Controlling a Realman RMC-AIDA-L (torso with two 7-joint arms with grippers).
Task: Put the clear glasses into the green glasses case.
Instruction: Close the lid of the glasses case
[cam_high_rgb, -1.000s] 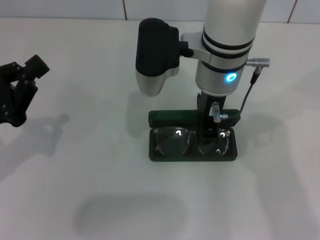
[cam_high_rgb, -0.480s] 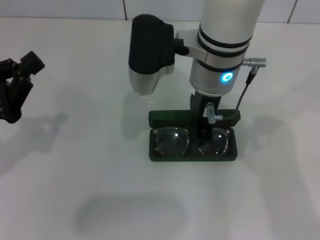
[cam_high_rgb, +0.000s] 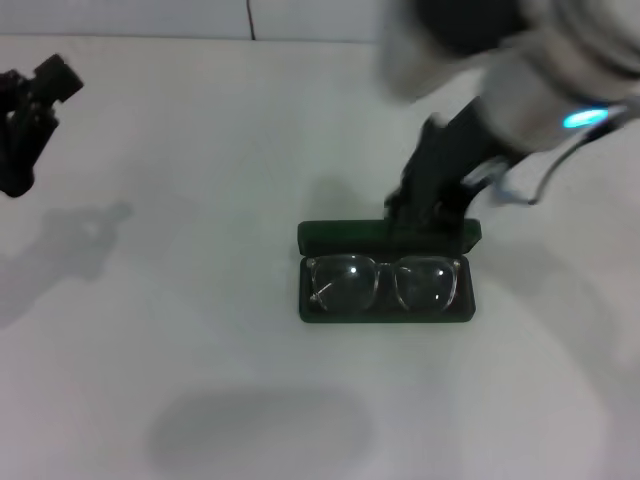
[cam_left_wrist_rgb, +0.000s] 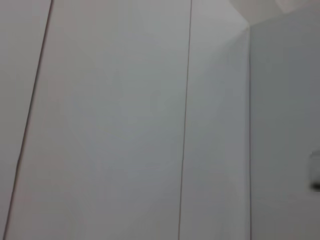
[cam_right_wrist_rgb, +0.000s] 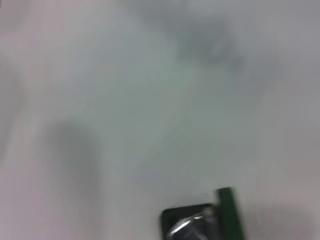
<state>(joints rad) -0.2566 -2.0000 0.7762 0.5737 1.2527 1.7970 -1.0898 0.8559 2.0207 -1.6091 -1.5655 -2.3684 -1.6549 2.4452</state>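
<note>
The clear glasses (cam_high_rgb: 382, 282) lie inside the open green glasses case (cam_high_rgb: 386, 300), lenses up, spanning its width. The case sits mid-desk (cam_high_rgb: 200, 330), lid raised at the far edge. The right gripper (cam_high_rgb: 425, 205) is just behind the lid, blurred; its finger state cannot be told. The left gripper (cam_high_rgb: 25, 125) is at the desk's far left, well apart, fingers closed.

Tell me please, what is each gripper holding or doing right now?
Left gripper: moving at the table's far left, holding nothing.
Right gripper: above the green glasses case, which holds the clear glasses; nothing visibly held.
</note>
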